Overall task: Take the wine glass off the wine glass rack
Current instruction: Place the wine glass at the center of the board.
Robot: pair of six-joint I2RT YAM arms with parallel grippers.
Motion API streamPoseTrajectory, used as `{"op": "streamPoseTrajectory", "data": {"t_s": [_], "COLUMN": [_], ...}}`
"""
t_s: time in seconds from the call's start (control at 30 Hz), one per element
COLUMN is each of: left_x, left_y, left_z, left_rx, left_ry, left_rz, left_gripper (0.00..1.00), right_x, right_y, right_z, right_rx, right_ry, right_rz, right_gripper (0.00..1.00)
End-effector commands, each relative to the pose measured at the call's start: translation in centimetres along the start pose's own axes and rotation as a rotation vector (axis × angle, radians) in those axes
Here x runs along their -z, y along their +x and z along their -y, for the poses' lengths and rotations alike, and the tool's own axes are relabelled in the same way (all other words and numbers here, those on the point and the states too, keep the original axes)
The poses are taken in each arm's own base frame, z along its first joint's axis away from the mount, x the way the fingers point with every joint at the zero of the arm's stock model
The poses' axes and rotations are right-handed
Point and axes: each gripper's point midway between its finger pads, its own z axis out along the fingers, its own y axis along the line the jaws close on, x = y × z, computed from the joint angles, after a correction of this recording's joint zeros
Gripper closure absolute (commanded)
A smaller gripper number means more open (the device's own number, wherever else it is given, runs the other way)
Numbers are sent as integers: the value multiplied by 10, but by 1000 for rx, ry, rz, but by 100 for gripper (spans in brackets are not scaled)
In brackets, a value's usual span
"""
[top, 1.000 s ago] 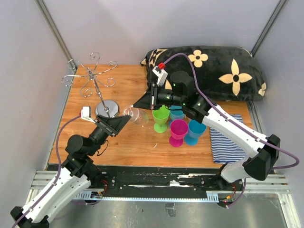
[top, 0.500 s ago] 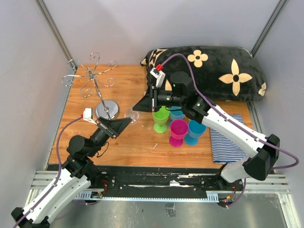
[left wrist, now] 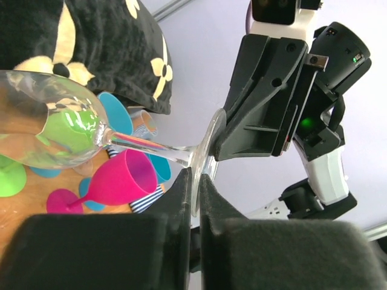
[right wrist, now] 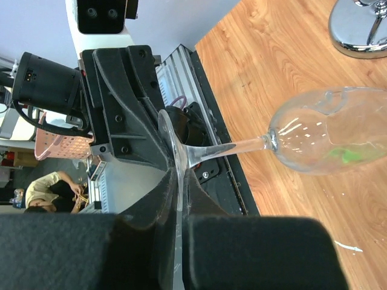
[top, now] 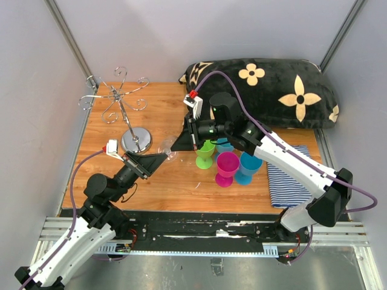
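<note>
Wooden table (top: 163, 187), clear wine glass (left wrist: 54, 130) held upside down

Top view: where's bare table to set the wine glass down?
Nearest the wine glass: the bare near strip of the table, between the left gripper and the plastic goblets. Also the back strip between the wine glass rack and the floral pillow. Crowded: goblets centre-right, striped cloth beyond them.
</note>
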Motion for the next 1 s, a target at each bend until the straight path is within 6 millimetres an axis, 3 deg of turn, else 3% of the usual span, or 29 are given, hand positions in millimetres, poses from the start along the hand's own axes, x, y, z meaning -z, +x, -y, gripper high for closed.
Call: {"op": "streamPoseTrajectory", "data": {"t_s": [0.0,0.03,0.17,0.3,0.47,0.53,0.73,0.9,0.97], "left_x": [1,2,5,6,5,4,8,18,24], "left_y": [2,4,14,17,19,18,28,40,51], "left_z": [10,9,7,8,8,8,3,-25,-25], "left_rx": [-56,-64,-84,-83,-87,-89,-241,-501,-592], "left_ry": [44,44,39,49,58,59,101,83,164], "left_rz": [-20,-33,-93,-109,-116,-111,-152,-221,-271], "left_gripper": [82,74,67,67,85,98,100,100,100], "right_x": [0,0,1,0,0,1,22,57,69], "right_y": [1,0,-5,-6,-3,-1,-14,-38,-44], "right_z": [-18,-18,-21,-22,-26,-28,-10,17,29], "right_rx": [67,75,98,108,115,128,202,156,118], "right_ry": [-40,-42,-56,-66,-97,-113,34,158,187], "right_rz": [-5,6,32,39,28,19,87,187,216], "right_gripper": [99,99,99,99,99,98,47,32,29]}}
